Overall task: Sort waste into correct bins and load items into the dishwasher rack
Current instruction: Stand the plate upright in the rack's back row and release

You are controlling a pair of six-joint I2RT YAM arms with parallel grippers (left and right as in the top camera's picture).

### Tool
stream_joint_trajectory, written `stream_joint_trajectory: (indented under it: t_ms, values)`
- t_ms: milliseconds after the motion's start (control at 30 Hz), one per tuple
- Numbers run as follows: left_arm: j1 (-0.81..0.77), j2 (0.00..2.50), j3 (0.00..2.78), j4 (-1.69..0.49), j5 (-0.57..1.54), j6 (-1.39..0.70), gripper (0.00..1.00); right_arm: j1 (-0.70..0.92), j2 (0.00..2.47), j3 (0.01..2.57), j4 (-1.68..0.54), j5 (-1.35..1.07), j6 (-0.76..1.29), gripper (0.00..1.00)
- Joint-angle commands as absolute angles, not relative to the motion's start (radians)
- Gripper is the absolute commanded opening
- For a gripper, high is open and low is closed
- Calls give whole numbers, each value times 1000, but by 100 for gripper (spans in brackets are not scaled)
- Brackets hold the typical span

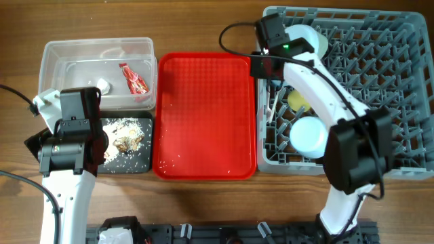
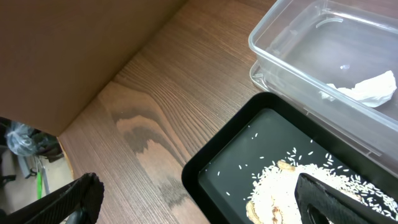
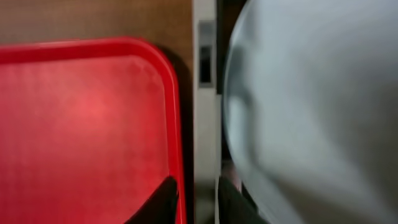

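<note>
The grey dishwasher rack (image 1: 380, 54) fills the right side. In it sit a yellow cup (image 1: 297, 100) and a pale upturned bowl (image 1: 308, 135). My right gripper (image 1: 266, 66) hovers at the rack's left side. Its fingers (image 3: 165, 199) stand narrowly apart over the rack's wall with nothing between them (image 3: 198, 202). The light blue plate (image 3: 311, 106) is just to their right. The clear tub (image 1: 54, 61) holds the red-and-white wrapper (image 1: 133, 78) and the tissue (image 2: 367, 89). The black tray (image 2: 236, 168) holds the food scraps (image 1: 125, 139). My left gripper (image 2: 199, 202) is wide open above that tray's corner.
A flat red tray (image 1: 203, 115) with a few crumbs lies between the bins and the rack, its rim (image 3: 171, 93) right beside my right fingers. A brown cardboard wall (image 2: 74, 50) stands along the table's left edge.
</note>
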State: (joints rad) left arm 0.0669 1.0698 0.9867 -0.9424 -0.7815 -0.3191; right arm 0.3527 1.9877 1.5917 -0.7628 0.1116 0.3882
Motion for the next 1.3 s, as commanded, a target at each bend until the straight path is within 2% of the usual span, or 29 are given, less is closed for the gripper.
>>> stream_joint_trajectory:
  t_ms: [0, 167, 833, 933, 967, 1000, 1067, 1100, 1133, 1167, 1200, 1233, 1267]
  values:
    - [72, 1070, 994, -940, -797, -315, 100, 357, 2005, 1595, -767, 49, 366, 7]
    - [72, 1070, 994, -940, -797, -315, 100, 360, 2005, 1595, -805, 49, 366, 4]
    - [72, 1070, 994, -940, -797, -315, 100, 369, 2005, 1595, -847, 43, 366, 5]
    - [72, 1070, 994, -940, -797, -315, 100, 369, 2004, 1597, -846, 75, 366, 8]
    - [72, 1070, 994, -940, -797, -315, 100, 367, 2000, 1609, -847, 89, 362, 13]
    - [72, 1070, 994, -940, -797, -315, 100, 363, 1991, 1627, -848, 88, 344, 25]
    - [72, 1070, 994, -940, -797, -315, 100, 352, 1961, 1673, -854, 88, 320, 36]
    - [72, 1070, 994, -940, -797, -315, 100, 343, 1933, 1699, -855, 88, 314, 57]
    - [72, 1070, 994, -940, -797, -315, 100, 334, 1904, 1716, -854, 88, 314, 73]
    - [72, 1070, 994, -940, -797, -315, 100, 326, 1879, 1730, -852, 88, 314, 80]
    - [72, 1070, 994, -940, -797, -315, 100, 318, 1847, 1744, -849, 88, 313, 93]
    - [72, 1070, 994, -940, -797, -315, 100, 311, 1821, 1750, -848, 88, 314, 100]
    - [72, 1070, 994, -940, -797, -315, 100, 307, 1784, 1750, -848, 88, 315, 100]
